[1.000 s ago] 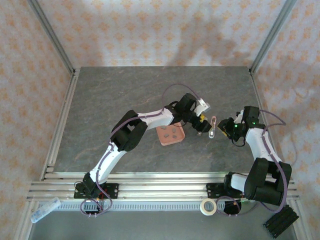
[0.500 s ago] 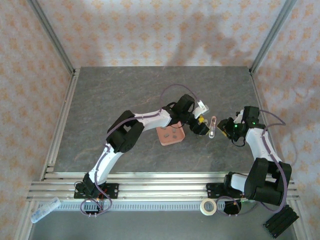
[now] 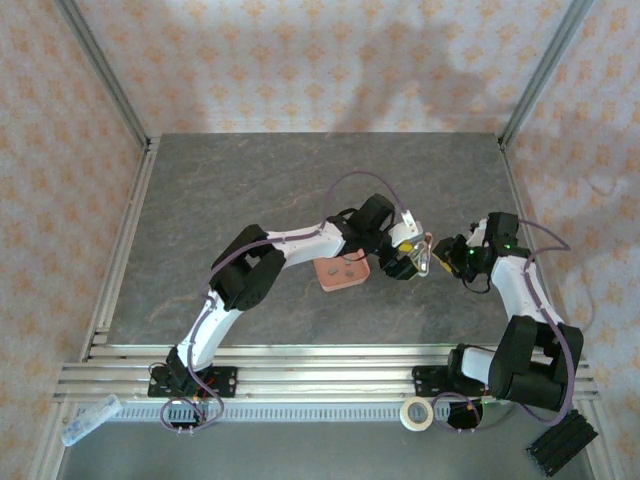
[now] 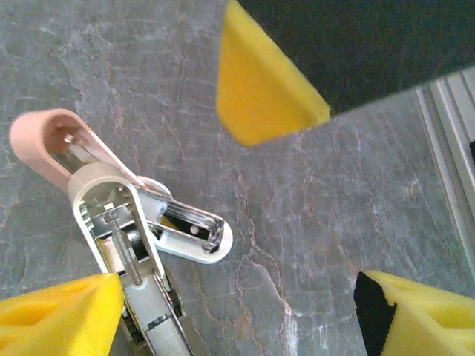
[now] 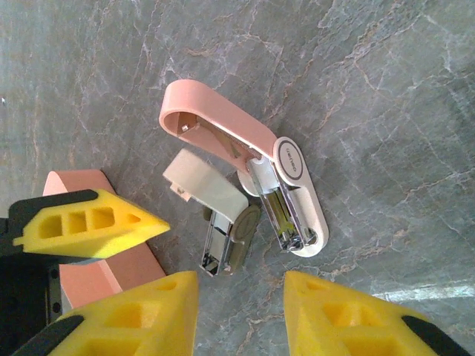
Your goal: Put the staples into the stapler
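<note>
Mini stapler (image 5: 252,170) lies splayed open on the bench (image 3: 250,190), right of centre, between the 2 grippers.
Pink cover is folded back, w/ a separate cream & grey stapler open beside it. L gripper (image 4: 239,282) is wide open over it, holding nothing. R gripper (image 5: 241,282) is part open just beside it, also holding nothing. Staples (image 3: 348,264) are tiny grey strips in the salmon tray (image 3: 325,278) near bench centre. Stapler is prob. light, hard, slick & floppy at the hinge, so pin the white base by its long sides. Strips look brittle, so pinch gently.
</note>
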